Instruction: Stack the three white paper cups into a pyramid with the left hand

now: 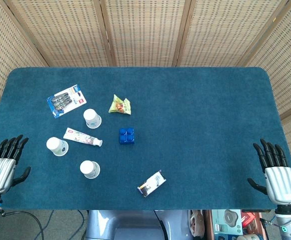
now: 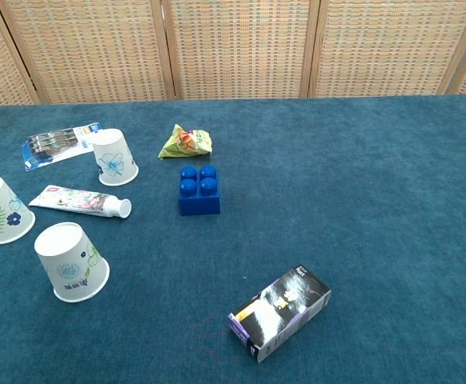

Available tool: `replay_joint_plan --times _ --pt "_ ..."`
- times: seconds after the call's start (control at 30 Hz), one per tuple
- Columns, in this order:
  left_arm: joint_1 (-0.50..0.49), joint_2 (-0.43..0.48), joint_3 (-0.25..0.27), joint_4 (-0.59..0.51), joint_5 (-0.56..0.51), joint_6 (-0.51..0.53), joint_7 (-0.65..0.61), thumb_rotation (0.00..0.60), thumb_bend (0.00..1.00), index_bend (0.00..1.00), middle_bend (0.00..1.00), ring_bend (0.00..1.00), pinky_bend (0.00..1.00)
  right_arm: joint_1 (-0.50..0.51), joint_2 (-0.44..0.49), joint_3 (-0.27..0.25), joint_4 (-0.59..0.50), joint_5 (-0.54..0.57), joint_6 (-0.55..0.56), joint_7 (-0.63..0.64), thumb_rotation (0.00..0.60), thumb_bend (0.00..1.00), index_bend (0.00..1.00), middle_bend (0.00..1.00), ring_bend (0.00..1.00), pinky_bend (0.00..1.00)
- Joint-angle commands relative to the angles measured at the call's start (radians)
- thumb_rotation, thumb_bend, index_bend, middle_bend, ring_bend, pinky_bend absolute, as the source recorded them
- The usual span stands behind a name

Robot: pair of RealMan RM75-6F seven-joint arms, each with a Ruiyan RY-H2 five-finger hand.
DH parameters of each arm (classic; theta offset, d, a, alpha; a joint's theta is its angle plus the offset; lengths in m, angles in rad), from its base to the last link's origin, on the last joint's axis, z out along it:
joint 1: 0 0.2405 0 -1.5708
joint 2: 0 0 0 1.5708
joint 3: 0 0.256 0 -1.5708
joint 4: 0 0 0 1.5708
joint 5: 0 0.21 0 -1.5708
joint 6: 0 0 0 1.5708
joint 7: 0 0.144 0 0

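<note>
Three white paper cups stand upside down and apart on the left of the blue table: a far cup [image 1: 92, 118] [image 2: 114, 157], a left cup [image 1: 57, 146] [image 2: 2, 210] and a near cup [image 1: 89, 169] [image 2: 71, 262]. My left hand [image 1: 3, 165] hovers at the near left corner, well left of the cups, fingers spread and empty. At the near right corner my right hand [image 1: 275, 171] is likewise spread and holds nothing. Neither hand shows in the chest view.
A toothpaste tube [image 1: 82, 137] [image 2: 81, 201] lies between the far and left cups. A blue brick [image 1: 126, 136] [image 2: 198, 190], green snack packet [image 1: 120, 105] [image 2: 186, 142], cutlery pack [image 1: 63, 100] [image 2: 58, 144] and dark small box [image 1: 151, 183] [image 2: 280, 312] lie around them.
</note>
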Motion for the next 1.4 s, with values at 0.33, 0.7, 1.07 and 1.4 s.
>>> replay_joint_plan --times 0.33,0.7,1.07,1.4 --pt "-0.160 0.164 -0.047 -0.106 -0.134 -0.286 0.097 0.600 0.35 0.00 0.00 0.00 0.00 0.002 -0.003 0.000 0.005 -0.003 -0.003 0.005 0.600 0.10 0.00 0.00 0.00 0.00" --pt "-0.274 0.195 -0.074 -0.130 -0.331 -0.476 0.207 0.600 0.30 0.00 0.00 0.00 0.00 0.003 -0.009 0.003 0.017 -0.005 0.001 0.015 0.600 0.10 0.00 0.00 0.00 0.00" --pt "-0.385 0.159 -0.072 -0.088 -0.523 -0.593 0.320 0.600 0.30 0.00 0.00 0.00 0.00 0.004 -0.013 0.004 0.021 -0.003 -0.001 0.017 0.600 0.10 0.00 0.00 0.00 0.00" --pt "-0.468 0.112 -0.049 -0.067 -0.647 -0.652 0.390 0.600 0.31 0.00 0.00 0.00 0.00 0.004 -0.013 0.007 0.025 -0.001 0.002 0.029 0.600 0.10 0.00 0.00 0.00 0.00"
